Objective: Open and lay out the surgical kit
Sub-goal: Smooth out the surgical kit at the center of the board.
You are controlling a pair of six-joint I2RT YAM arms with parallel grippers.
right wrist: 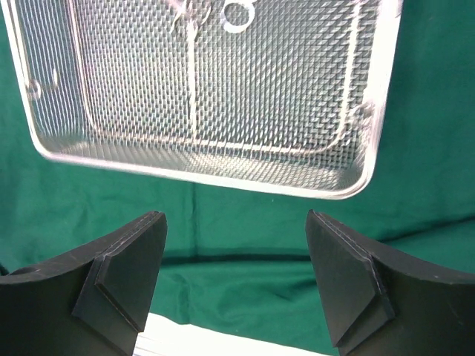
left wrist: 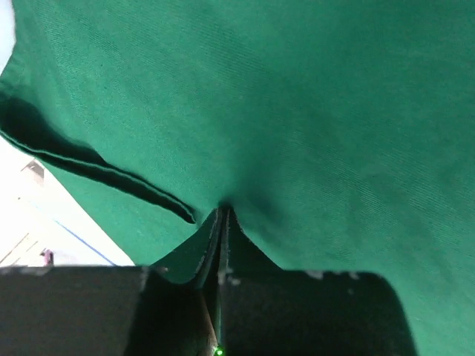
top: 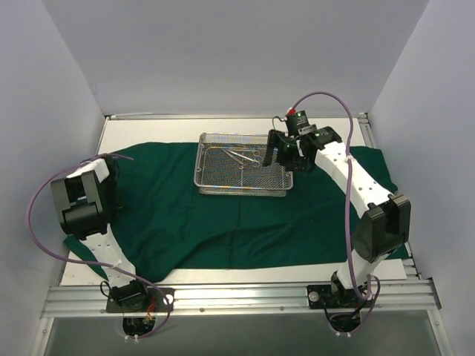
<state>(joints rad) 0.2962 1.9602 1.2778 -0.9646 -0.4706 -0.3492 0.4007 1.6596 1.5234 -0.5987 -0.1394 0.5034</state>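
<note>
White table (top: 163,127) shows as bare strips at back, along front & at near-left corner. Same white top (left wrist: 18,178) sits bottom left in left wrist view, w/ a thin blue line across it, & is a narrow strip (right wrist: 223,341) at bottom of right wrist view. Slotted alu rail (top: 237,298) runs along near edge; thinner metal strip (top: 185,116) at back. Plain pale enclosure: back wall (top: 237,52), left wall (top: 37,111), right wall (top: 438,89).

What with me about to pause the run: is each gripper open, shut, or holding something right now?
Left gripper: shut on the green cloth.
Right gripper: open, holding nothing, just short of the mesh tray.
</note>
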